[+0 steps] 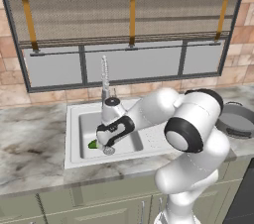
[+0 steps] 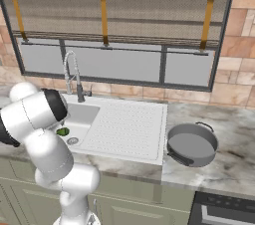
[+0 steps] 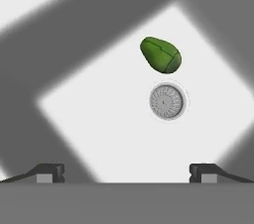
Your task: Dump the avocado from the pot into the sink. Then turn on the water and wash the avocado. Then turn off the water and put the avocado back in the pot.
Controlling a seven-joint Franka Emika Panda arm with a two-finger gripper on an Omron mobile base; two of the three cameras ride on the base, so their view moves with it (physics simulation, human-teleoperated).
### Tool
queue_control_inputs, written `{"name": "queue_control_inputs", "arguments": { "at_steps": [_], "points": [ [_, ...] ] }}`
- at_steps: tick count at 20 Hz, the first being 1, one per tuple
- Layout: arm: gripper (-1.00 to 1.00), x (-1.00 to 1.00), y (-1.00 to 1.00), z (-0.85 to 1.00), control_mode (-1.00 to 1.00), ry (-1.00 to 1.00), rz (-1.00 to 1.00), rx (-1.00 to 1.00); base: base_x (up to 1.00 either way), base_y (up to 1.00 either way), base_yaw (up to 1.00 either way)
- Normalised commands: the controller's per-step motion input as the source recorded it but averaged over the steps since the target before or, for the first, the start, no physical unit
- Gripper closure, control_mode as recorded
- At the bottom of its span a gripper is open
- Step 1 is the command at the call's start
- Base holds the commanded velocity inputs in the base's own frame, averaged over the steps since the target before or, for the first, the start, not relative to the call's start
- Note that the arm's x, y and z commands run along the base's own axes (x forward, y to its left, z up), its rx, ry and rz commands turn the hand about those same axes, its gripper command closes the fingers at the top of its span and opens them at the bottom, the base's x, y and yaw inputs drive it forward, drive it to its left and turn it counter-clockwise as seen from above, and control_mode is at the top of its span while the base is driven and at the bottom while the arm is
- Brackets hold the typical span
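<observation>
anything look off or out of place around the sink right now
Nothing is spilled or damaged. The one thing out of its usual place is the avocado, lying loose on the sink floor right beside the drain. The pot sits upright on the counter right of the drainboard. The open claw hangs above the basin.

The small green oval avocado (image 3: 160,54) looks smooth and a bit shiny, with thin cracks in its skin. The light grey sink basin (image 1: 74,134) looks smooth and matt, like plastic or stone. Its round metal drain (image 3: 167,101) has tiny ridges in a ring. The flat drainboard (image 2: 127,127) is bumpy with rows of dots. The round grey metal pot (image 2: 191,144) looks dull and smooth. The tall curly tap (image 2: 72,77) is shiny metal. The grey-brown counter (image 1: 30,148) looks like blotchy stone. The wall (image 2: 239,55) is rough brick.
</observation>
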Motion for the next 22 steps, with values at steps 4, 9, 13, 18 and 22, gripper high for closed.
{"name": "queue_control_inputs", "arguments": {
  "at_steps": [4,9,13,18,22],
  "points": [
    [-1.0,0.11,0.08,-0.16,-1.0,0.0,0.09,-0.04,0.0,0.0,0.0],
    [-1.0,0.16,0.09,-0.19,-1.0,0.0,0.09,-0.05,0.0,0.0,0.0],
    [-1.0,0.12,0.1,-0.12,-1.0,0.0,0.08,-0.03,0.0,0.0,0.0],
    [-1.0,0.14,0.08,-0.05,-1.0,0.0,0.06,-0.02,0.0,0.0,0.0],
    [-1.0,0.23,0.04,-0.14,-1.0,0.0,0.04,-0.05,0.0,0.0,0.0]
  ]
}}
